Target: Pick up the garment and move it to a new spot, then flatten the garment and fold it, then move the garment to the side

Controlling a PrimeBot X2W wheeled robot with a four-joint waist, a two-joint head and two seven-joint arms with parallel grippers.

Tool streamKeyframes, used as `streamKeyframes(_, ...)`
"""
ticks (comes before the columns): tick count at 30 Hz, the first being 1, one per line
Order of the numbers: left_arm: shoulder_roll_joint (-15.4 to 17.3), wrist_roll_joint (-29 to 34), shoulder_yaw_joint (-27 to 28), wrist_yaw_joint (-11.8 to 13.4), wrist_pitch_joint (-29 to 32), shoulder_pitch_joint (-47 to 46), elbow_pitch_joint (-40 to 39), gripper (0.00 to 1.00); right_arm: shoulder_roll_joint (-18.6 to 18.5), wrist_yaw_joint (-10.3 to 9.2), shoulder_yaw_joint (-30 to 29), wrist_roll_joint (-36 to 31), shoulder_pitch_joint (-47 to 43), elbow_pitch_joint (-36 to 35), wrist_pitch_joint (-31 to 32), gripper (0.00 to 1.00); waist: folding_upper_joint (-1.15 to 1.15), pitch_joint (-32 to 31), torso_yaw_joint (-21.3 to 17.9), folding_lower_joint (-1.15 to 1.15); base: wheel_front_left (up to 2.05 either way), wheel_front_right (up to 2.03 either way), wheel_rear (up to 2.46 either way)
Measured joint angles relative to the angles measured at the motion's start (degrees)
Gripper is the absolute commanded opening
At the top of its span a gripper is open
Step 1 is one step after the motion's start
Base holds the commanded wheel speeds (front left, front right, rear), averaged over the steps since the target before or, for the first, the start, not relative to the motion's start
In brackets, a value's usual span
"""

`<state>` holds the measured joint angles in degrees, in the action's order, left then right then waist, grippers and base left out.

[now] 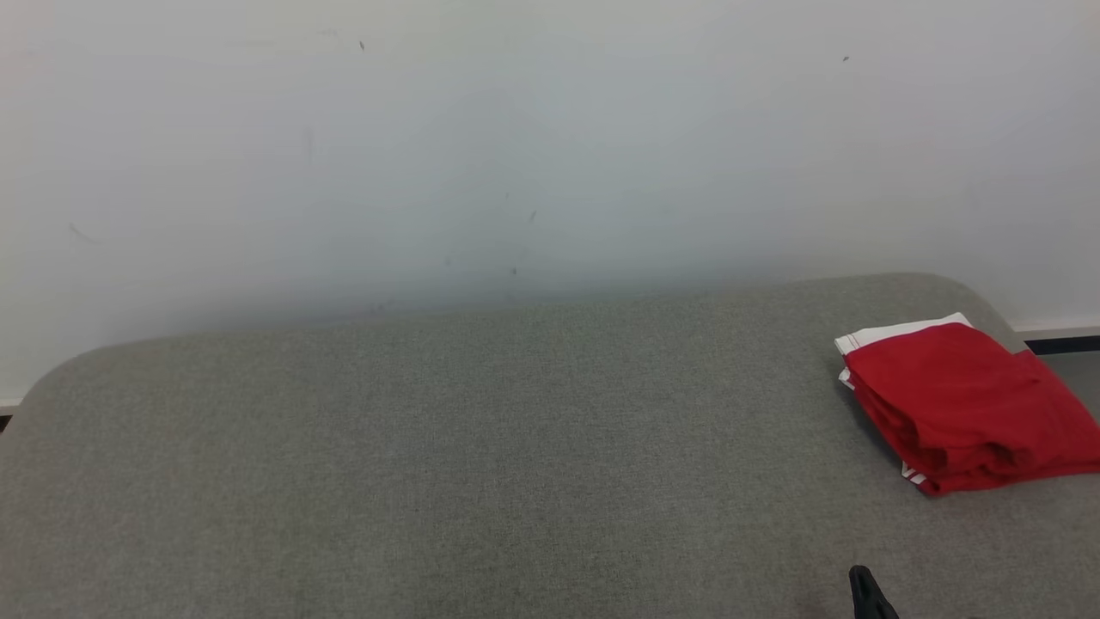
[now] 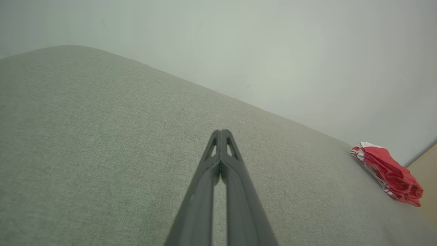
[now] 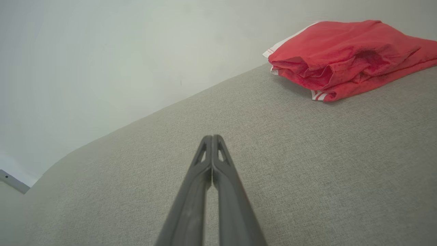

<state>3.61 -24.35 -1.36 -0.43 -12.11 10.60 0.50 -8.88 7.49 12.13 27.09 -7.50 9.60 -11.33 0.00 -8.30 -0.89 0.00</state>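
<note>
Lying folded at the far right corner of the grey upholstered surface (image 1: 481,447), the red garment (image 1: 962,404) with white striped trim sits just beside the rounded back edge, where the padding curves down toward the pale wall (image 1: 516,155). Its right side runs out of the head view, so whether it overhangs the right border cannot be told there; in the left wrist view it rests right along that border, with tan floor (image 2: 426,177) beyond. A dark baseboard (image 1: 1061,346) shows behind the corner. From the garment leftward, a wide stretch of plain fabric reaches to the rounded far left corner, and the long back edge meets the wall across the whole width. The right gripper (image 1: 864,589) pokes up at the bottom of the head view, well apart from the garment and nearer the robot, its two fingers pressed together on nothing. The left gripper (image 2: 221,132) is out of the head view, its fingers likewise together and holding nothing, far from the garment.
</note>
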Motion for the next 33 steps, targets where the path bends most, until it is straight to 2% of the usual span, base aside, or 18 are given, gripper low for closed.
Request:
streamKeyframes(16,0.8,-16.0,1.6,-1.5,3.0,-3.9,3.3,0.00,1.2,0.00,-2.4,14.6,5.2,3.1,3.5,0.00,0.00,1.3,0.1,0.00,0.00,0.00,0.00)
streamKeyframes(33,1.3,-29.7,3.5,-2.9,6.0,-6.9,6.1,0.00,2.2,-0.01,-4.9,27.2,9.8,6.1,6.8,0.00,0.00,2.6,0.3,0.00,0.00,0.00,0.00)
